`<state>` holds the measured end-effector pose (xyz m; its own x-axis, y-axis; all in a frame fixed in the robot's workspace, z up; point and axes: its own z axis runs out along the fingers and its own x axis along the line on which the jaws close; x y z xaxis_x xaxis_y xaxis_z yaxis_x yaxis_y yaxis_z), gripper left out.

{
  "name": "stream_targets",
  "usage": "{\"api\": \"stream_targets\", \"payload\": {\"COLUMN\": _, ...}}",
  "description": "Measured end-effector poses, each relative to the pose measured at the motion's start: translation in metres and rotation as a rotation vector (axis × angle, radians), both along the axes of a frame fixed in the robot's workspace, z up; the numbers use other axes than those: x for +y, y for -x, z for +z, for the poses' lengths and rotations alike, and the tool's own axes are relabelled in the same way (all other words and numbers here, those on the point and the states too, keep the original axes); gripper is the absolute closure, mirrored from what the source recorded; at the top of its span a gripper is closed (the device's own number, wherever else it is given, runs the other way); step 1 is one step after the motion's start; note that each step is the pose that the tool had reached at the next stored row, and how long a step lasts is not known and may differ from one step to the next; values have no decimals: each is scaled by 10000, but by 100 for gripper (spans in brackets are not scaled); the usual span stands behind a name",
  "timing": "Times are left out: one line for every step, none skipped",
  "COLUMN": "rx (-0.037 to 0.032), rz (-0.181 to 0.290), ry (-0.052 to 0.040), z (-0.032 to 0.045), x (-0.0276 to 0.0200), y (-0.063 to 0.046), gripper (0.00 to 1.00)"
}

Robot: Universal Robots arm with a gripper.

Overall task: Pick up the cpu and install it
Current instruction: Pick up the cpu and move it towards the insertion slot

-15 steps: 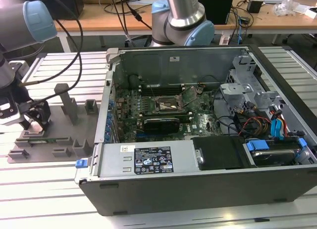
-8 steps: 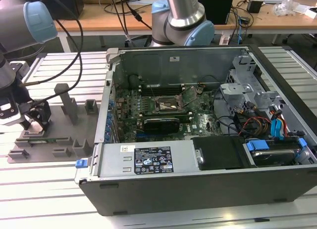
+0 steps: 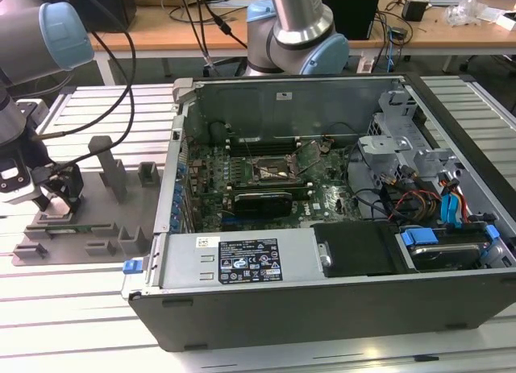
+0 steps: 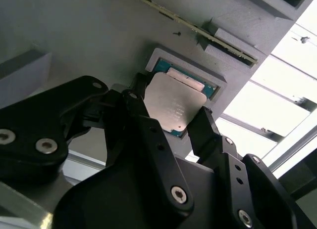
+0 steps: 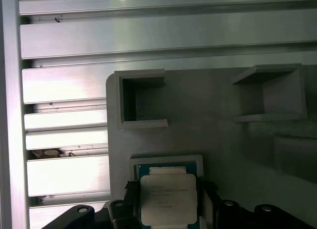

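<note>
1 tool pinches cpu w/ pocket rim adj.

cpu at fixture pocket, just under gripper | fixture on table, exterior view's left of computer case | socket inside case, well apart from cpu

None of the print is clear enough to read. A white-and-black label crowded with tiny lines and symbols sits on the silver metal power-supply box, and a small white sticker is on the inner wall of the grey metal computer case. Faint grey lettering crosses the silvery top of the thin square cpu in both wrist views.
</note>
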<state>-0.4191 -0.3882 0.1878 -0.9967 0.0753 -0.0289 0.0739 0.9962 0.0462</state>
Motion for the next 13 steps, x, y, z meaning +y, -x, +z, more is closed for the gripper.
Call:
{"api": "stream_targets", "payload": {"rx": 0, "rz": -1, "ry": 0, "z": 0, "x": 0, "y": 0, "gripper": 40}}
{"api": "stream_targets", "payload": {"rx": 0, "rz": 0, "ry": 0, "z": 0, "x": 1, "y": 0, "gripper": 40}}
{"api": "stream_targets", "payload": {"rx": 0, "rz": 0, "ry": 0, "z": 0, "x": 1, "y": 0, "gripper": 40}}
{"api": "stream_targets", "payload": {"rx": 1, "rz": 0, "ry": 0, "z": 0, "x": 1, "y": 0, "gripper": 40}}
{"api": "stream_targets", "payload": {"rx": 1, "rz": 0, "ry": 0, "z": 0, "x": 1, "y": 0, "gripper": 40}}
{"api": "stream_targets", "payload": {"rx": 0, "rz": 0, "ry": 0, "z": 2, "x": 1, "y": 0, "gripper": 40}}
{"api": "stream_targets", "payload": {"rx": -1, "rz": 0, "ry": -1, "z": 4, "x": 2, "y": -1, "gripper": 40}}
{"api": "stream_targets", "payload": {"rx": -2, "rz": 0, "ry": -1, "z": 4, "x": 2, "y": -1, "gripper": 40}}
{"api": "stream_targets", "payload": {"rx": -1, "rz": 0, "ry": -1, "z": 5, "x": 1, "y": 0, "gripper": 40}}
{"api": "stream_targets", "payload": {"rx": -1, "rz": -1, "ry": -1, "z": 6, "x": 2, "y": 0, "gripper": 40}}
{"api": "stream_targets", "payload": {"rx": 0, "rz": 0, "ry": 0, "z": 6, "x": 1, "y": 0, "gripper": 40}}
{"api": "stream_targets", "payload": {"rx": 0, "rz": 0, "ry": 0, "z": 6, "x": 1, "y": 0, "gripper": 40}}
{"api": "stream_targets", "payload": {"rx": 0, "rz": 0, "ry": -1, "z": 7, "x": 1, "y": 0, "gripper": 40}}
